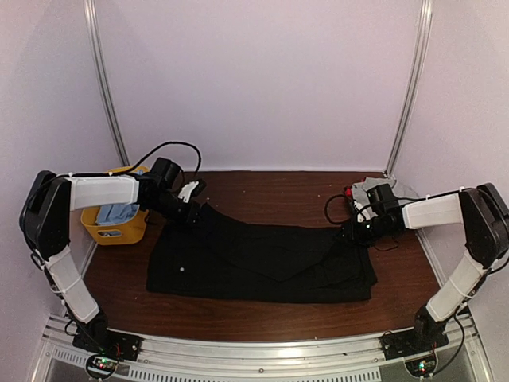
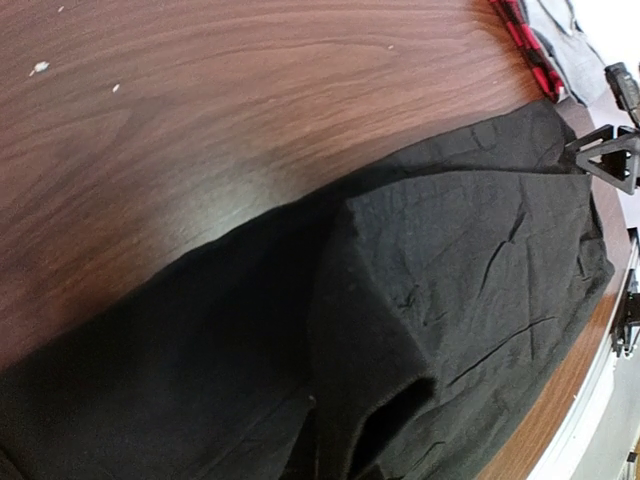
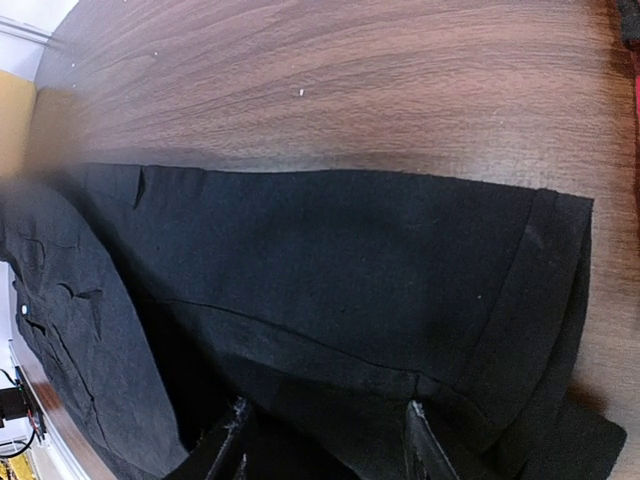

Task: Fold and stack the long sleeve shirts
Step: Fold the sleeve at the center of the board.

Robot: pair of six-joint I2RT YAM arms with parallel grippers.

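Note:
The black long sleeve shirt [image 1: 262,259] lies spread across the middle of the brown table, with folds over its middle. My left gripper [image 1: 191,211] is at its far left corner. Its fingers are hidden in the left wrist view, where black cloth [image 2: 450,260] rises in a fold toward the camera, so it looks shut on the shirt. My right gripper [image 1: 355,231] is at the shirt's far right corner. In the right wrist view it [image 3: 325,405] is open, fingers wide apart over the black cloth [image 3: 350,260]. The grey shirt [image 1: 380,189] lies bunched at the back right.
A yellow basket [image 1: 119,232] holding blue cloth [image 1: 118,213] stands at the left edge behind my left arm. A red and black item [image 2: 520,30] lies by the grey shirt. Cables hang by both wrists. Pale walls close the back and sides.

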